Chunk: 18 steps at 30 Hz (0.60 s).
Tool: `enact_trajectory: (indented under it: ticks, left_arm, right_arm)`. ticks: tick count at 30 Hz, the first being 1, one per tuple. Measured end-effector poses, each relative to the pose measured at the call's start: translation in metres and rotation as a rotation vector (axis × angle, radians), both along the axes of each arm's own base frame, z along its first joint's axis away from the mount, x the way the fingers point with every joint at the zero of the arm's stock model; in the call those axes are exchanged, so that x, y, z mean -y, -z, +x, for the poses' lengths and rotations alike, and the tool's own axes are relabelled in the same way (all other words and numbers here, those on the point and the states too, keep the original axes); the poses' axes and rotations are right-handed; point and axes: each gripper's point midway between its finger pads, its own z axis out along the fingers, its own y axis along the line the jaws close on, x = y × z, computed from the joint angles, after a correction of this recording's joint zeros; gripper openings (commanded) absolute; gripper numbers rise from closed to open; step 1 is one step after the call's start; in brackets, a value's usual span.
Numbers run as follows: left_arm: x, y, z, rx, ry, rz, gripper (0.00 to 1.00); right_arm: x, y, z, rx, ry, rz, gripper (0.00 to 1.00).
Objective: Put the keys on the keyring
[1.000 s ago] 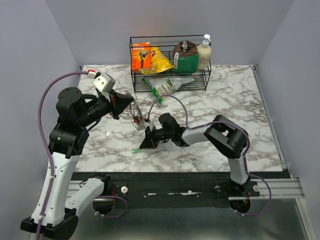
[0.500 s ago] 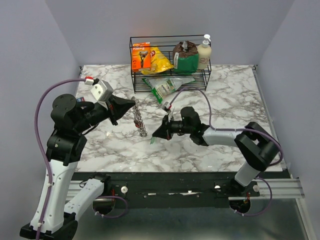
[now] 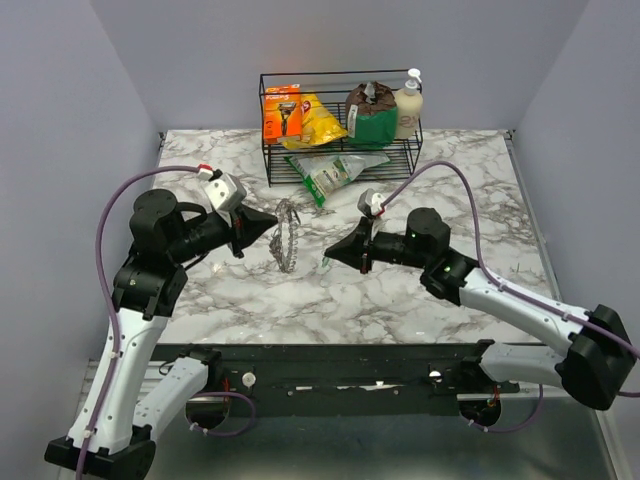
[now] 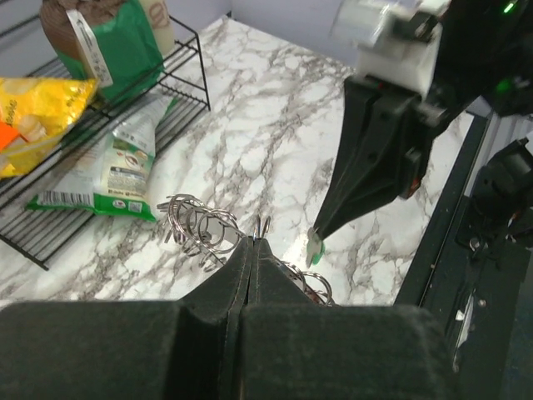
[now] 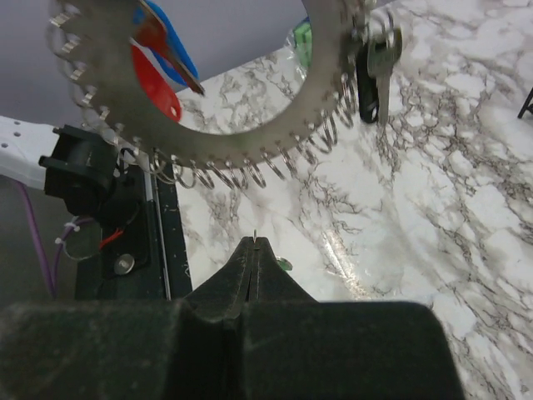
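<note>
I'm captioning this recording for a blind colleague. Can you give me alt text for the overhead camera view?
Over a marble table, the left gripper holds a large flat metal keyring, and the right gripper, facing it, pinches a green-headed key just short of the ring. A wire rack of groceries stands at the back.

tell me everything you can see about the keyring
The keyring is a large broad, flat silver metal ring, fringed all round with small silver loops. Two darker keys hang on it, and a blue head and a red head show at its rim. It stands on edge, pinched by the shut left gripper. The right gripper, shut on the green-headed key, is near but not touching it.
</note>
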Motion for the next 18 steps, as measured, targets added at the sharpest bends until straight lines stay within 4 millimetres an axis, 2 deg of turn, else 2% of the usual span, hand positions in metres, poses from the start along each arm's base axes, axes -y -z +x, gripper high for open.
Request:
enact_trajectory:
  ticks: [5, 9, 18]
  left_arm:
    - [0.003, 0.034, 0.005, -0.074, 0.017, 0.023, 0.00]
    - [0.005, 0.054, 0.009, -0.108, 0.027, 0.029, 0.00]
    - [0.010, 0.080, 0.011, -0.157, 0.037, -0.008, 0.00]
  right_arm:
    - [0.011, -0.018, -0.009, 0.056, -0.006, -0.007, 0.01]
    - [0.015, -0.028, -0.017, 0.080, -0.031, -0.004, 0.01]
    - [0.011, -0.044, -0.026, 0.097, -0.097, 0.012, 0.01]
